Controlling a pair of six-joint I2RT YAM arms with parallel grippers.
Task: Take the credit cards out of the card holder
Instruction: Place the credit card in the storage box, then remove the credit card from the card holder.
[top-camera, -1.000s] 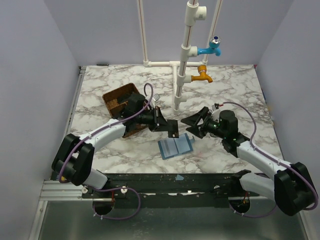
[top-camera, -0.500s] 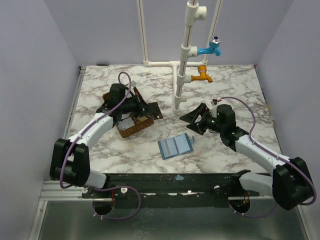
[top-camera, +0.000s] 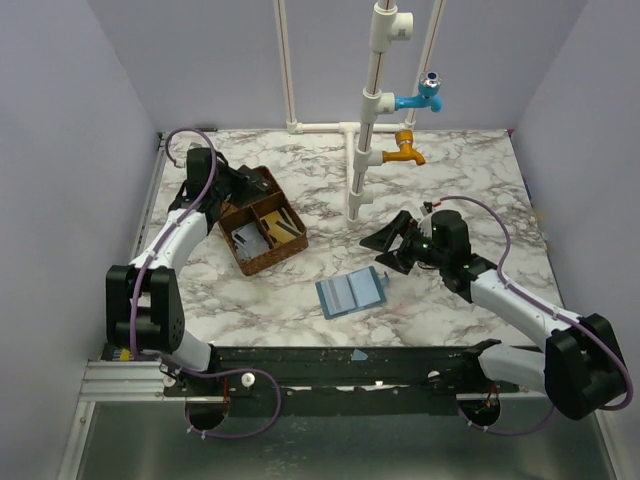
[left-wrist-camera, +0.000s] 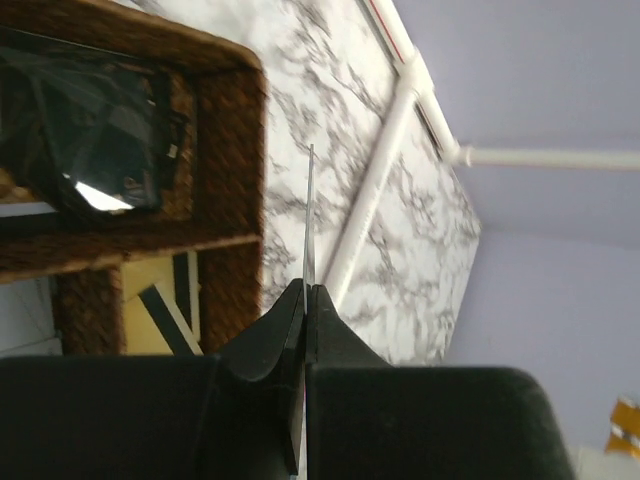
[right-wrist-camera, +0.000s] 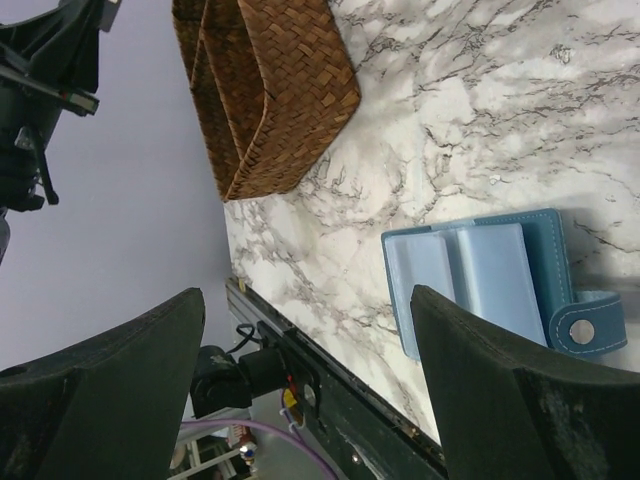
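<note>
- The blue card holder (top-camera: 352, 292) lies open and flat on the marble table (top-camera: 450, 180), toward its front edge, pale sleeves facing up.
- The right gripper (top-camera: 388, 247) hovers just beyond it, fingers spread wide.
- The left gripper (left-wrist-camera: 305, 292) pinches a thin credit card (left-wrist-camera: 309, 215), seen edge-on, over the wicker tray (top-camera: 270, 260).
- Pale cards (top-camera: 249, 238) lie in one tray compartment.

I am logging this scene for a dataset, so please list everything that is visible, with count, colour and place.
card holder: one, blue, open, mid-table.
credit card: one, black, edge-on between left fingers.
tray: one, brown woven, divided, far left.
loose card: at least one, pale, inside tray.
pipe stand: one, white, at back.
taps: two, blue and orange, on stand.
table: one, white marble.
left fingers: black, shut on credit card.
right fingers: black, open, near card holder.
</note>
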